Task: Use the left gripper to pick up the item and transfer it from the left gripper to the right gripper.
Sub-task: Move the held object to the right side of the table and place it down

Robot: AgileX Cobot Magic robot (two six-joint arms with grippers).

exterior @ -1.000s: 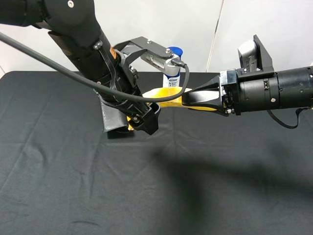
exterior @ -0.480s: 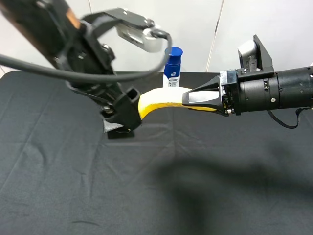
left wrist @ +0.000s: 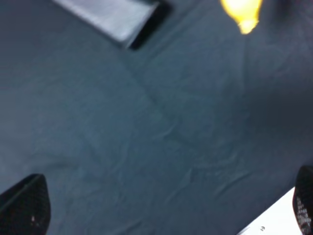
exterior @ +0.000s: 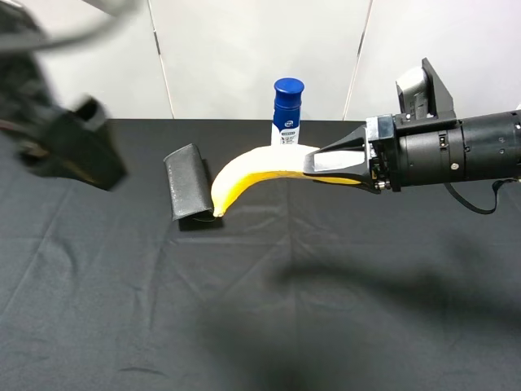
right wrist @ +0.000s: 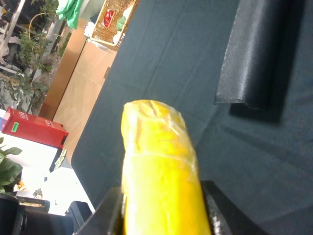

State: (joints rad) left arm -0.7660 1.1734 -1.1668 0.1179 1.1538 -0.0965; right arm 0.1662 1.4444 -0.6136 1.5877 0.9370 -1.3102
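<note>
While the right gripper [exterior: 314,166] reaches in level from the right of the exterior high view, its flat tapered fingers are closed on one end of the banana [exterior: 248,173]. The fruit hangs in the air above the black tablecloth [exterior: 326,309]. From the clamped end it curves out toward the left and droops, so its free tip points down just beside the black wallet [exterior: 187,191]. Whether that tip touches the wallet cannot be told from this view. The wallet lies on the cloth, its near edge raised. Behind the banana stands a white spray bottle [exterior: 286,112] with a blue cap, upright near the far edge of the table.

Seen from the right wrist camera, the banana [right wrist: 157,181] fills the space between the two black fingers [right wrist: 111,211], which press on it from both sides, and the wallet [right wrist: 259,54] lies on the cloth beyond it.

At the far left of the exterior high view the left gripper [exterior: 77,147] appears only as a blurred black shape, well apart from the banana and above the table. Its wrist camera shows its two fingertips [left wrist: 25,208] at opposite edges of the picture, spread wide with only bare cloth between them, so these jaws are open and hold nothing. A corner of the wallet [left wrist: 117,17] and the yellow banana tip [left wrist: 242,12] show at the far rim of that view.
</note>
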